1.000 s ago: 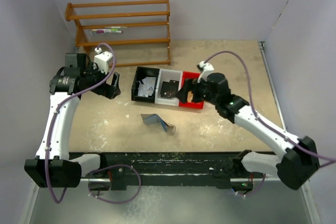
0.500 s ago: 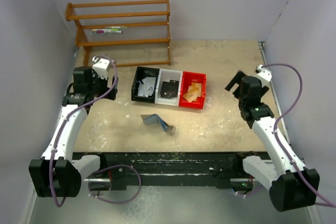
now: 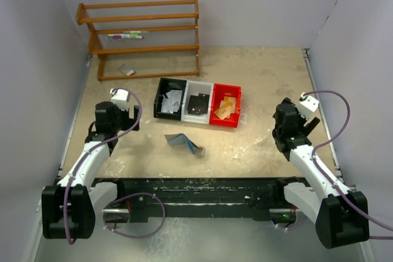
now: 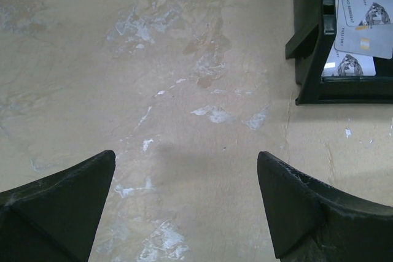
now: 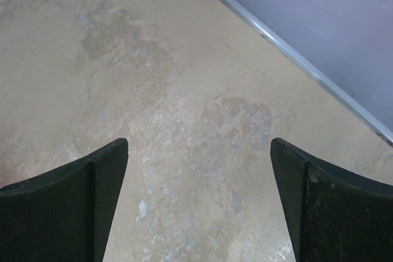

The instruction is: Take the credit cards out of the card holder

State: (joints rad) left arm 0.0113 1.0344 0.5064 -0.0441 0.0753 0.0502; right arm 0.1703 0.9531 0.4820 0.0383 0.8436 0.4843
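Observation:
The card holder (image 3: 183, 143) lies open on the table in front of the bins, with bluish-grey sleeves up and a tan edge. Pale whitish credit cards (image 3: 172, 100) lie in the black bin (image 3: 161, 97); they also show at the upper right of the left wrist view (image 4: 362, 4). My left gripper (image 3: 130, 119) is open and empty over bare table, left of the black bin (image 4: 307, 41); its jaws (image 4: 185, 154) stand wide apart. My right gripper (image 3: 287, 107) is open and empty near the right wall; its jaws (image 5: 199, 142) stand wide apart over bare table.
A white bin (image 3: 198, 104) holds a flat black item. A red bin (image 3: 226, 107) holds tan-orange flat pieces. A wooden rack (image 3: 141, 35) stands at the back left, with a small pale item (image 3: 126, 69) on the table beneath it. The wall base (image 5: 307, 59) runs close by on the right.
Both arms have pulled back toward the near edge. The right gripper moved from over the red bin to the right side. The left gripper moved down and away from the black bin.

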